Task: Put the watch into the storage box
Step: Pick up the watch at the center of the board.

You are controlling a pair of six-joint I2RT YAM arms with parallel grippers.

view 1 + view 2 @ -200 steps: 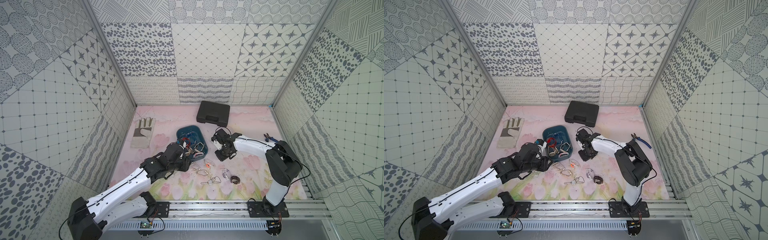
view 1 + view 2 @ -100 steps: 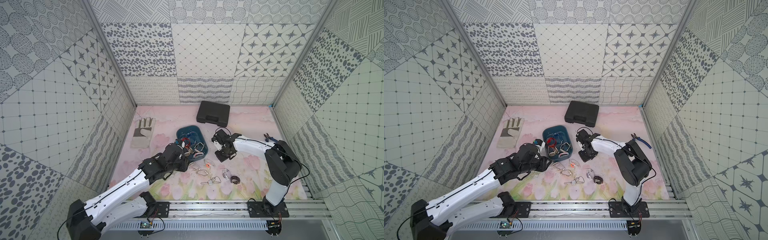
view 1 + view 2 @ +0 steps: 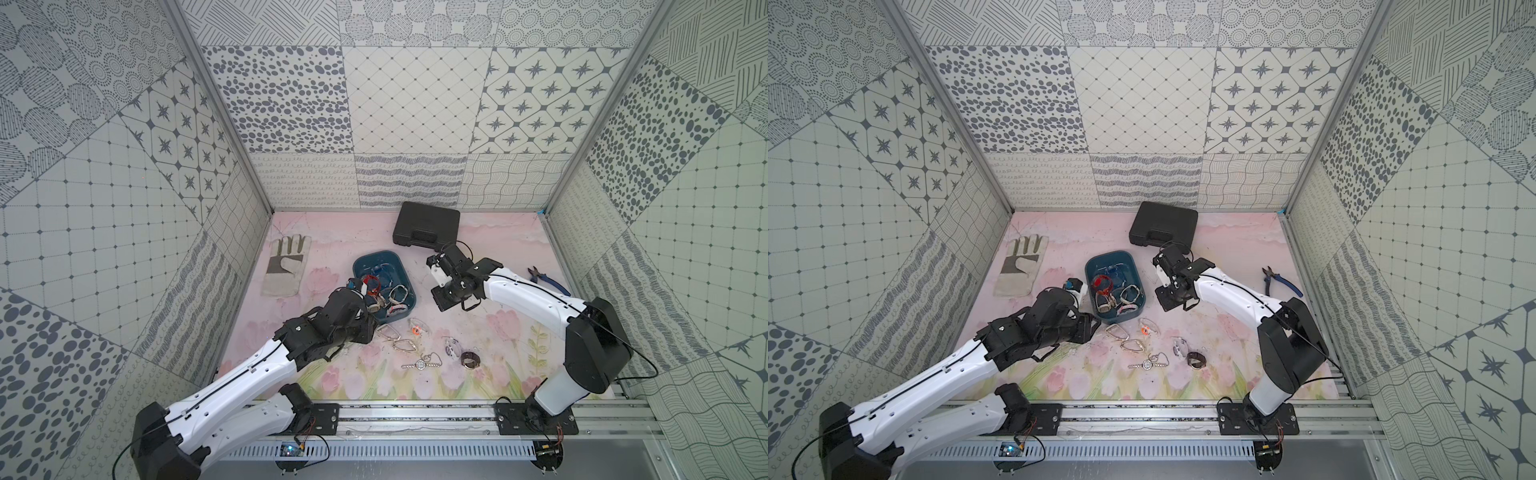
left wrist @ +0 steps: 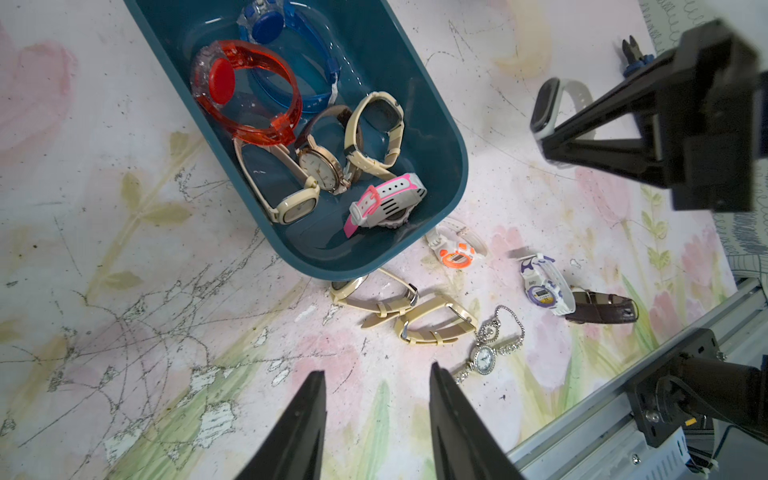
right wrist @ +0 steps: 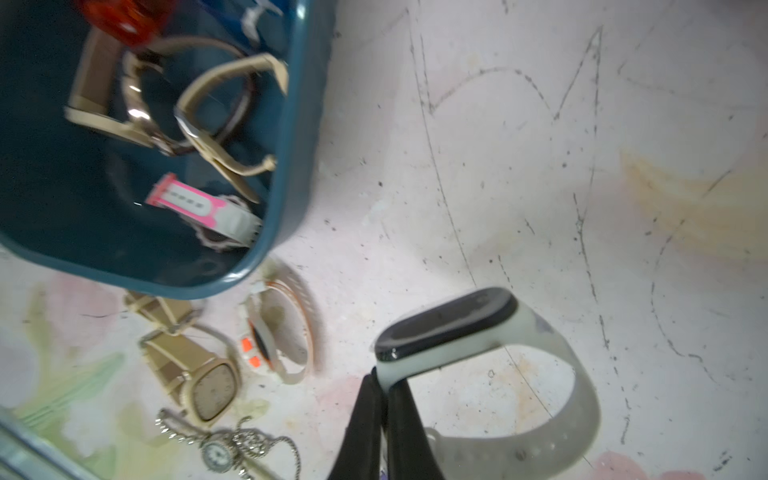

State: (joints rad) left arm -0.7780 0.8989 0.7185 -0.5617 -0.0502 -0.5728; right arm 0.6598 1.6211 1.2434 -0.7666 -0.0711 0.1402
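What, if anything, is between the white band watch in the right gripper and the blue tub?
Nothing visible. The right gripper is shut on the white band watch, and only bare mat lies between it and the storage box, which has no lid. Several watches lie inside, but bare floor shows.

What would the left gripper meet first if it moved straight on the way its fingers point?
Probably the table mat, as the open left gripper tilts down; along it, the cream-strapped watch beside the storage box comes next. Depth is unclear.
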